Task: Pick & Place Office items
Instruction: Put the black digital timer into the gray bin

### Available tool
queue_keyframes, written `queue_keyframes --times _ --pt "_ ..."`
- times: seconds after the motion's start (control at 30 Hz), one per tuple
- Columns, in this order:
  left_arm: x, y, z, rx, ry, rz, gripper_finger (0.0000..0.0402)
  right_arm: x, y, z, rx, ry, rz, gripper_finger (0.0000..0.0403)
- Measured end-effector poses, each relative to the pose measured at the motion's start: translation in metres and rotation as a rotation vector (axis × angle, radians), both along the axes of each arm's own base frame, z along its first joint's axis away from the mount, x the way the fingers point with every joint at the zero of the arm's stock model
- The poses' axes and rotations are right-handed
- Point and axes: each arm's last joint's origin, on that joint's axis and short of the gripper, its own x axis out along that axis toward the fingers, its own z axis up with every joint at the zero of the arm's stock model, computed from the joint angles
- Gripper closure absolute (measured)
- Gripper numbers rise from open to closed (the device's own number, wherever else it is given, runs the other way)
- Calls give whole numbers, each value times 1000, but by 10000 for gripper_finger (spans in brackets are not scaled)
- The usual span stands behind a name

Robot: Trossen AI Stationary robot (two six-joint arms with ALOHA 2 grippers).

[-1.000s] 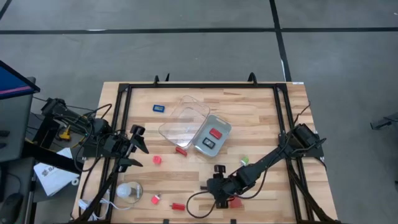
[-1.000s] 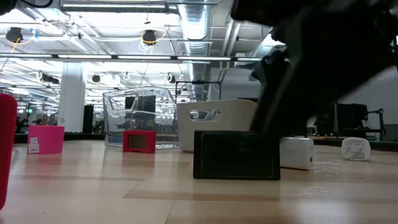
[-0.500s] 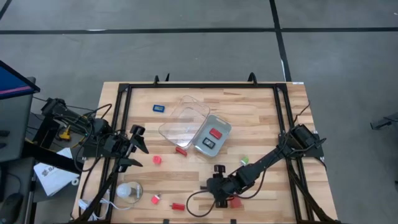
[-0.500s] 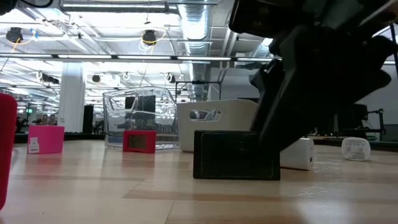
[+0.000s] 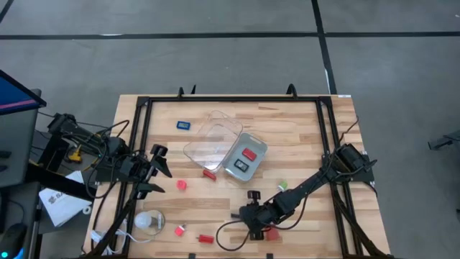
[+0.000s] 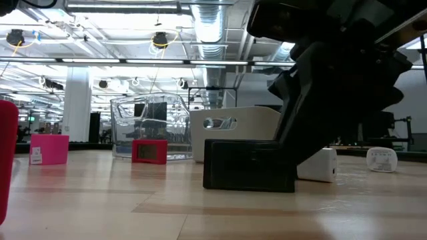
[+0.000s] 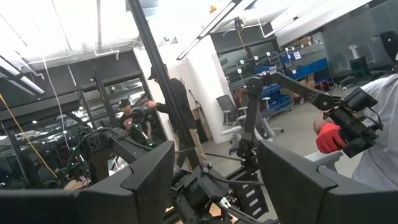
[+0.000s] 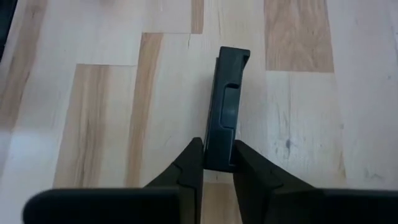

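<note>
A flat black office piece [image 8: 227,106] stands on its thin edge on the wood; the low view shows it as a dark rectangle [image 6: 250,165]. My right gripper [image 8: 217,155] is shut on it, low over the table's near middle [image 5: 248,214]. Loose small pieces lie around: a blue one [image 5: 183,125], red ones [image 5: 209,173] [image 5: 182,184] [image 5: 180,230] [image 5: 205,238] and a green-white one [image 5: 282,185]. My left gripper [image 5: 159,171] hangs open above the table's left side, holding nothing. My right gripper pinches the black piece between its two fingers at the end nearest the wrist [image 8: 219,146], one finger on each flat face. The fingers slant down from above and lie along the piece. The piece stays upright with its bottom edge [image 6: 248,189] on the table.
Two trays sit mid-table: one clear and bare [image 5: 212,140], the other [image 5: 253,142] opaque, holding a red and a black piece. A round whitish object with a cord [image 5: 149,220] lies near the left front corner. A red piece [image 5: 272,232] sits beside my right arm. Black frame rails border the table.
My right gripper has settled lower onto the black piece, and the piece has slid a little toward the table's left while staying upright on its edge. The left arm has kept still.
</note>
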Motion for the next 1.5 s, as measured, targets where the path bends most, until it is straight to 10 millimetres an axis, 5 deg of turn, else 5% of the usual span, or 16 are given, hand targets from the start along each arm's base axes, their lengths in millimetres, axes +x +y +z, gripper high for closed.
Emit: queue_keyframes --times 0.4,0.67,0.8,1.13,1.5 --pt "0 0 0 0 0 0 175 4 -23 58 -95 -101 -1 350" --pt "0 0 0 0 2 0 175 -11 -77 118 -231 -165 -157 350" --pt "0 0 0 1 2 0 175 -9 -111 131 -219 -168 -269 350" --pt "0 0 0 2 5 0 175 5 -184 103 -162 -61 -329 350" --pt "0 0 -1 2 13 -1 175 -17 -199 53 -85 68 -307 346"
